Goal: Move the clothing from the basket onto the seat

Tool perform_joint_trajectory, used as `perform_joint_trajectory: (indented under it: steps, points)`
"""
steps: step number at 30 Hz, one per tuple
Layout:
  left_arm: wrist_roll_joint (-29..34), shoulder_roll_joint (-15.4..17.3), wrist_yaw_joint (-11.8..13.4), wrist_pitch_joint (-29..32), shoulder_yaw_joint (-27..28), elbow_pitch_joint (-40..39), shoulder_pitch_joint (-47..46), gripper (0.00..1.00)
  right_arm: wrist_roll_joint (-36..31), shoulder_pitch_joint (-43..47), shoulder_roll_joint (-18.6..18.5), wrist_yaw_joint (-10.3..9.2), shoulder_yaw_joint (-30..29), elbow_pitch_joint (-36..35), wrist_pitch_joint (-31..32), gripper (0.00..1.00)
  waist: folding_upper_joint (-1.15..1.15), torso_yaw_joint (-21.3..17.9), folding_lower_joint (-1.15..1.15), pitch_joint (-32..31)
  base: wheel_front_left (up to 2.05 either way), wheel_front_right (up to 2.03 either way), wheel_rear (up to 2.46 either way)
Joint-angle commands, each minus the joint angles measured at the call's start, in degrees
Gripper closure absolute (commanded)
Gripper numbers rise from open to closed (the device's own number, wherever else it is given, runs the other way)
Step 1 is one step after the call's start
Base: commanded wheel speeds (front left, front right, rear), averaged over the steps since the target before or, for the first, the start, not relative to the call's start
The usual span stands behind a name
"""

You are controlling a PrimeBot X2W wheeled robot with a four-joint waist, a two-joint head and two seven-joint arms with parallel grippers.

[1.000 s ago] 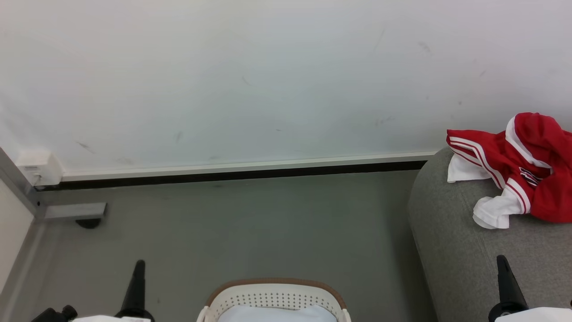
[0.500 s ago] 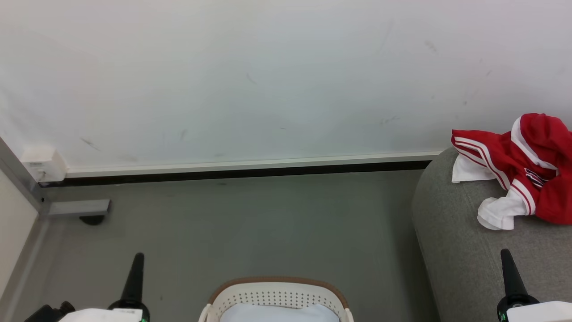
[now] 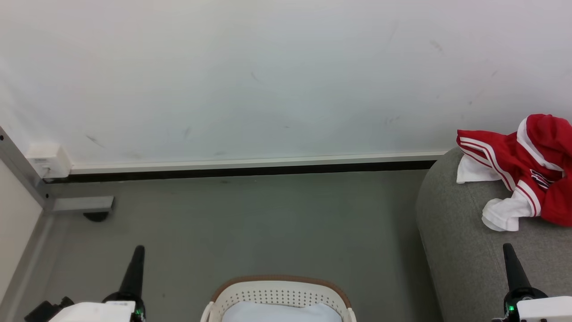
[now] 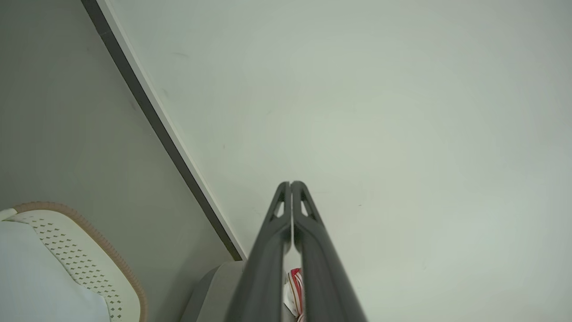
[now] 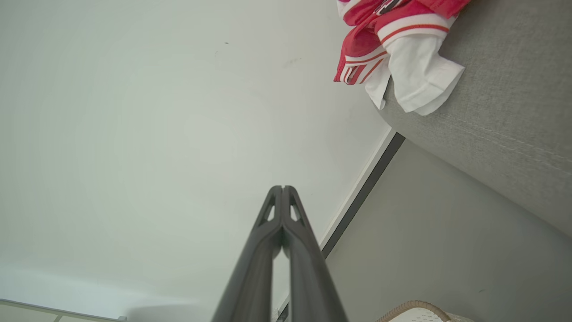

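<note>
Though lying crumpled on the seat (image 3: 451,250), well apart from the basket (image 3: 277,296), treat the clothing (image 3: 536,152) as likely soft, light, floppy — pinch a bunched red fold. Left claw (image 3: 138,251), right claw (image 3: 507,249): fingers pressed together, empty.

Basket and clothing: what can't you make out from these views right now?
1. Basket: head view's bottom edge cuts it off; a pale mass lies inside, but whether red garments lie beneath cannot be told.
2. Clothing on the seat: head view's right edge crops it; lettering too small to read.
3. Left wrist view: the shut left gripper hides nearly all the clothing.
</note>
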Motion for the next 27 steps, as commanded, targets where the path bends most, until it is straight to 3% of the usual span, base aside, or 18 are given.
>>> perform_joint_trajectory:
  steps: [1,27]
  points:
    - [-1.60,0.20,0.14,0.33,0.33,-0.29,-0.96,1.00,1.81,-0.90,-0.40,-0.08,-0.33,-0.53,0.34,1.00,0.00,0.08,0.00,0.02,0.00,0.00,0.00]
    - [-12.46,-0.05,0.74,3.31,1.35,-0.03,-2.87,1.00,14.49,-1.95,-1.24,-0.11,-0.53,-0.76,2.66,1.00,0.00,1.37,0.00,0.45,0.00,0.00,0.00]
